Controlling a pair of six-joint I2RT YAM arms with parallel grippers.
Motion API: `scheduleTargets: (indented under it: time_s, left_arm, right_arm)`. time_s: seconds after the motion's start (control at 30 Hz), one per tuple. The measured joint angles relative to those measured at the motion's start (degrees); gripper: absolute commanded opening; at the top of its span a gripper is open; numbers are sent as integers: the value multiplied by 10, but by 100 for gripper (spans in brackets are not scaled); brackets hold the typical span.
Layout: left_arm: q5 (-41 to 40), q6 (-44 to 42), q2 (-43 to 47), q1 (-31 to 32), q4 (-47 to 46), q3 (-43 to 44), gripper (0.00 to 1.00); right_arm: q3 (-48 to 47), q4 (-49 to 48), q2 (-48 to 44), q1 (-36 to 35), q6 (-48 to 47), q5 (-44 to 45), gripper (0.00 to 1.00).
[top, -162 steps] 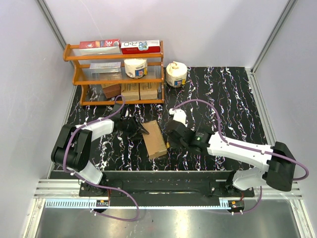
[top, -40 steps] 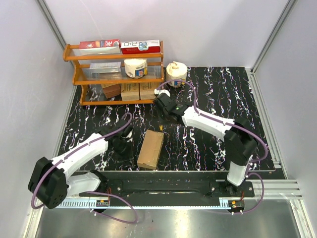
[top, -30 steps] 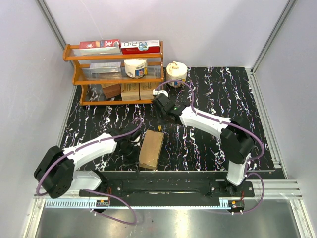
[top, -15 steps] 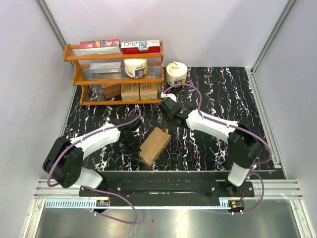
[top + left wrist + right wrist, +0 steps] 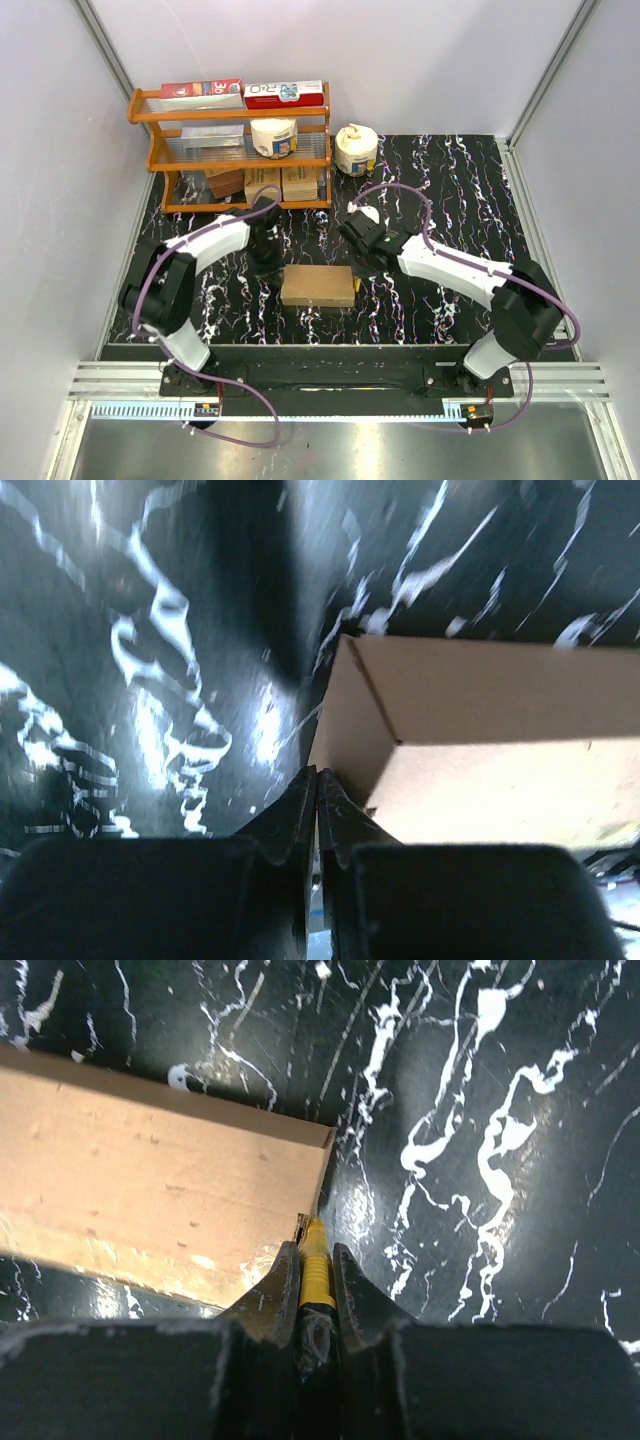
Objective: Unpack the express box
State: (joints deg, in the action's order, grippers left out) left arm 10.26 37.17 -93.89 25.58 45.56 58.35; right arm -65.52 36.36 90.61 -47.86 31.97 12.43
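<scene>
A flat oblong plain brown cardboard carton (image 5: pixel 318 286), matte and sharp-edged, lies on the glossy black white-veined desk (image 5: pixel 450 200) between the two end effectors. The left end effector (image 5: pixel 316 778) has its black fingers pressed together on nothing, with the carton's corner just ahead and to the right of its tips. The right end effector (image 5: pixel 316 1252) pinches a slim yellow tool (image 5: pixel 316 1265) whose tip meets the carton's end edge. Well beyond both stand an orange slatted rack (image 5: pixel 240 164) and a pale round container (image 5: pixel 355 150).

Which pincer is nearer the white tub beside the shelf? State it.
Right. The right pincer sits straight in front of the white tub; the left pincer is farther left.
</scene>
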Motion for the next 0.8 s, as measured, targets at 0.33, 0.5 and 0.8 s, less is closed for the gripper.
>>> scheduleTargets:
  time_s: [0.33, 0.5, 0.8]
  left_arm:
    - [-12, -33, -123, -5, -77, 154, 20]
    - [-4, -48, -134, -13, -98, 170, 47]
    - [8, -75, -68, -73, -89, 137, 71]
  right_arm:
    - [21, 36, -21, -57, 20, -15, 0]
    - [15, 35, -21, -79, 24, -14, 0]
    - [-70, 123, -50, -105, -8, -65, 0]
